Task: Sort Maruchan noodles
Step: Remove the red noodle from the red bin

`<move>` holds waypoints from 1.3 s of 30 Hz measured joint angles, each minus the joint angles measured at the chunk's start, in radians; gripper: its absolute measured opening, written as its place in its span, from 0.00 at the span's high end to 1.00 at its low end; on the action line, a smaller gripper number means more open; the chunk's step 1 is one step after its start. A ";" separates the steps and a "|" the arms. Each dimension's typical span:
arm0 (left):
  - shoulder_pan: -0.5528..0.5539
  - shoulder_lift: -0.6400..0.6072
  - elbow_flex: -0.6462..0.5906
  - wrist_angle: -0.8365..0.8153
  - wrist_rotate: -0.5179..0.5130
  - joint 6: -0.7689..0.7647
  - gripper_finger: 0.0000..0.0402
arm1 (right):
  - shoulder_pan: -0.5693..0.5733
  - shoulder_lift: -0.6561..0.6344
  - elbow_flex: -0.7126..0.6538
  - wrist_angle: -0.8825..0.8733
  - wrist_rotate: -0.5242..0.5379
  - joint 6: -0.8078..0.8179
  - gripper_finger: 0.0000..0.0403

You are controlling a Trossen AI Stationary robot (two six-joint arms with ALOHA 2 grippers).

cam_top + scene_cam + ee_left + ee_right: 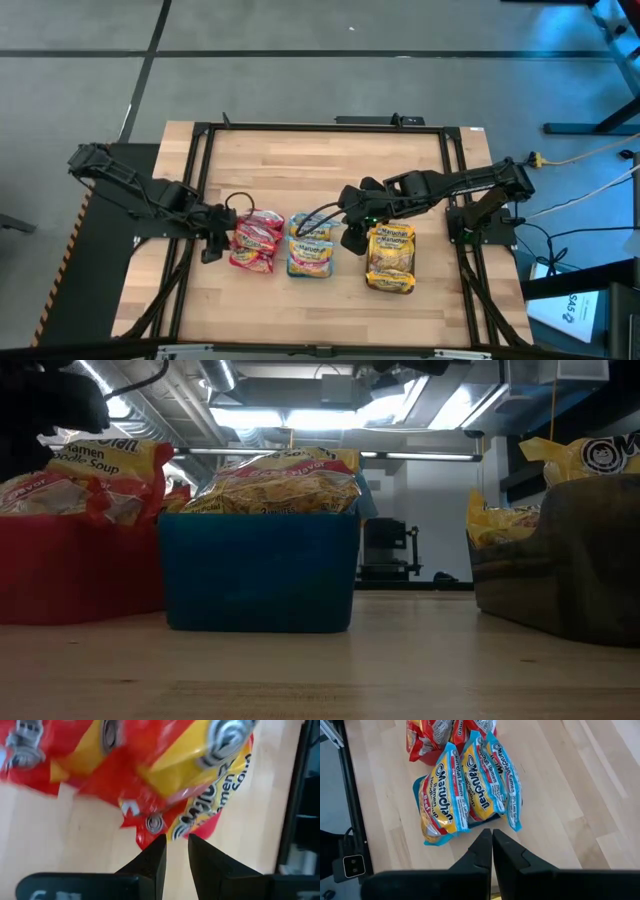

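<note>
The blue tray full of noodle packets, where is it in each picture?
High view: blue tray, middle pile of the three.
Low view: blue tray, centre-left, packets heaped on top.
Left wrist view: not in it.
Right wrist view: blue tray, edge peeking beneath packets.
Shared landmark: red packets beside it.

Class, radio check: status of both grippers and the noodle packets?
Left gripper open beside red packets. Right gripper shut, empty, between blue-edged packets and yellow packets. Nothing blocking.

Wooden table [300, 320]; red tray [70, 575], blue tray [260, 575], dark grey tray [570, 570] side by side.
</note>
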 joint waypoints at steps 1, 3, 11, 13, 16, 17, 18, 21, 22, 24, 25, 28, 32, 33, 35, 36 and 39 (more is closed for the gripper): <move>-0.014 0.008 0.000 0.010 -0.021 0.010 0.81 | 0.000 0.000 0.000 0.000 0.000 0.000 0.96; -0.041 0.016 0.000 0.020 -0.048 0.021 0.81 | 0.000 0.000 0.000 -0.002 0.000 0.000 0.96; -0.097 0.021 0.000 0.018 -0.056 0.033 0.81 | 0.000 0.000 0.000 -0.008 0.005 -0.002 0.96; -0.105 0.022 0.000 0.018 -0.085 0.014 0.81 | 0.000 0.000 0.000 -0.007 0.020 -0.002 0.96; -0.112 0.022 0.000 0.018 -0.155 0.009 0.81 | 0.000 0.000 0.000 -0.005 0.025 -0.002 0.96; -0.114 0.022 0.000 0.018 -0.169 0.009 0.81 | 0.000 0.000 0.000 -0.005 0.024 -0.002 0.96; -0.114 0.022 0.000 0.019 -0.176 0.010 0.81 | 0.000 0.000 0.000 -0.004 0.024 -0.002 0.96; -0.114 0.027 0.000 0.024 -0.161 0.009 0.81 | 0.000 0.000 0.000 -0.005 0.024 -0.002 0.96; -0.114 0.030 0.000 0.028 -0.147 0.010 0.81 | 0.000 0.000 0.000 -0.004 0.024 -0.002 0.96; -0.114 0.035 0.000 0.031 -0.118 0.010 0.81 | 0.000 0.000 0.000 -0.005 0.024 -0.002 0.96; -0.114 0.041 0.000 0.033 -0.117 0.010 0.81 | 0.000 0.000 0.000 -0.004 0.024 -0.002 0.96; -0.114 0.056 0.000 0.036 -0.119 0.032 0.81 | 0.000 0.000 0.000 -0.004 0.025 -0.002 0.96; -0.114 0.096 0.000 0.057 -0.118 0.043 0.81 | 0.000 0.000 0.000 -0.004 0.025 -0.001 0.96; -0.114 0.106 0.000 0.058 -0.119 0.043 0.81 | 0.000 0.000 0.000 -0.004 0.025 -0.001 0.96; -0.114 0.123 0.000 0.066 -0.119 0.043 0.81 | 0.000 0.000 0.000 -0.004 0.026 -0.002 0.96; -0.114 0.130 0.000 0.070 -0.118 0.045 0.81 | 0.000 0.000 0.000 -0.004 0.026 -0.002 0.96; -0.114 0.139 0.000 0.076 -0.118 0.054 0.82 | 0.000 0.000 0.000 -0.005 0.026 -0.003 0.96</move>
